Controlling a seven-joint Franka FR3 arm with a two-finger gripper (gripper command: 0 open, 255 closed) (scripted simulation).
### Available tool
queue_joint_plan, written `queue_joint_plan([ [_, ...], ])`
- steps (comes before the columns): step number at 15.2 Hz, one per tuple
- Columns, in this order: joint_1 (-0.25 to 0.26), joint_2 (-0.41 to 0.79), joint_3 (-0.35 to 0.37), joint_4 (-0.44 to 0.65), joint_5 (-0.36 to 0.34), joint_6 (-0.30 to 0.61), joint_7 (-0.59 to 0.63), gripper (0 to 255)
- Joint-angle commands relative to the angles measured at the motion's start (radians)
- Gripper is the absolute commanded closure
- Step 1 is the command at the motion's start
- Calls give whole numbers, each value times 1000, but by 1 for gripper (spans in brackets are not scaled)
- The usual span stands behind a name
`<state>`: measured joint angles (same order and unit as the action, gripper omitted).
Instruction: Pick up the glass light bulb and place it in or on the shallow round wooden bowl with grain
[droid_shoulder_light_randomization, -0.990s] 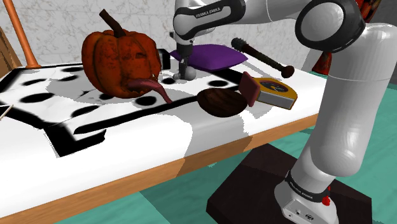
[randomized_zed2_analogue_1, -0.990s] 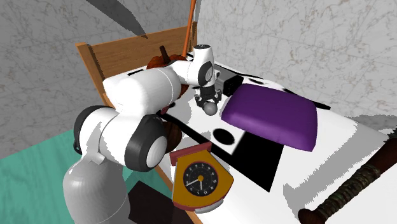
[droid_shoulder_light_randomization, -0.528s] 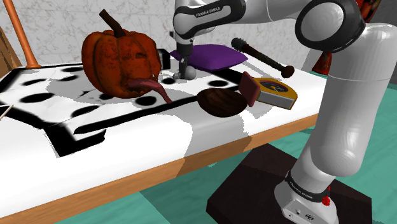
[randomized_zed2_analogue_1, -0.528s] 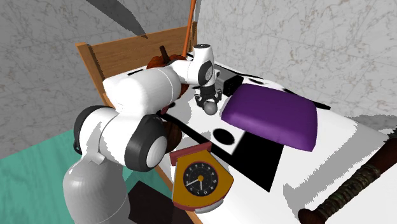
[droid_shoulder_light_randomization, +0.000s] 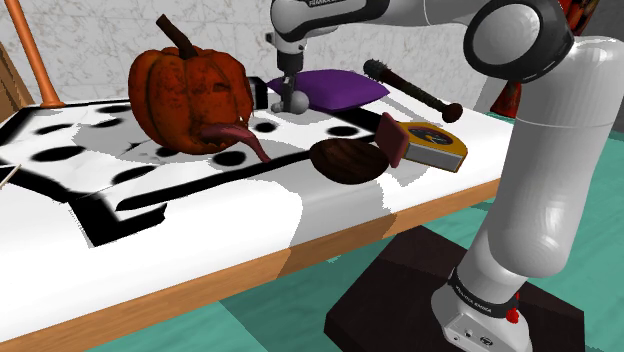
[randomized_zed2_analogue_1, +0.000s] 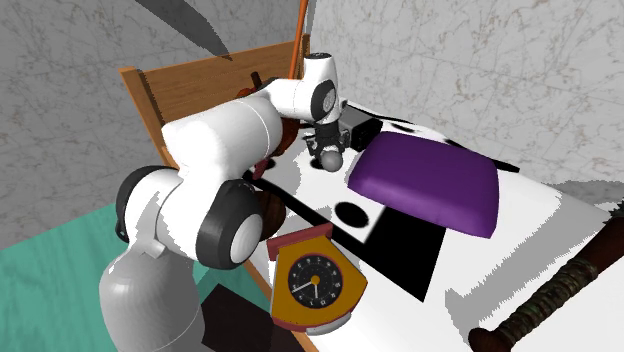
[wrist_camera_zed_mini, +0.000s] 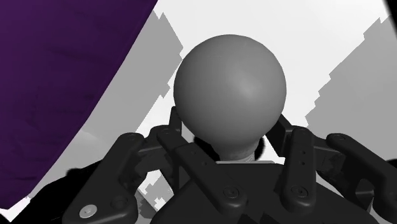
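The light bulb (droid_shoulder_light_randomization: 297, 101) is a plain grey globe, held just above the black-and-white tabletop beside the purple cushion (droid_shoulder_light_randomization: 335, 90). My gripper (droid_shoulder_light_randomization: 290, 90) is shut on its base, with the globe hanging below the fingers (wrist_camera_zed_mini: 289, 143). In the wrist view the bulb (wrist_camera_zed_mini: 229, 92) sits clasped between both fingers of the gripper (wrist_camera_zed_mini: 228, 135). From the second exterior view the bulb (randomized_zed2_analogue_1: 329, 160) hangs under the gripper (randomized_zed2_analogue_1: 328, 148). The shallow dark brown wooden bowl (droid_shoulder_light_randomization: 347, 160) rests on the table nearer the stand, apart from the gripper.
A large orange pumpkin (droid_shoulder_light_randomization: 190, 95) stands toward the shoulder view's left of the gripper. A wood-framed clock (droid_shoulder_light_randomization: 430, 145) lies beside the bowl, and a dark club (droid_shoulder_light_randomization: 410, 88) lies behind it. The wooden table edge (droid_shoulder_light_randomization: 300, 255) runs along the front.
My gripper has risen with the bulb in it, lifting the bulb a little off the tabletop. Everything else stayed put.
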<state>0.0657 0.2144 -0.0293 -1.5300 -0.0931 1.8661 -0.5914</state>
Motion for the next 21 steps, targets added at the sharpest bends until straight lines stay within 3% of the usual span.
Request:
queue_joint_plan([
  [1,1,-1,0,25,0,-26,-2,255],
  [14,1,40,0,256,4,-216,-18,255],
  [21,38,-265,27,-135,-11,-136,53,255],
])
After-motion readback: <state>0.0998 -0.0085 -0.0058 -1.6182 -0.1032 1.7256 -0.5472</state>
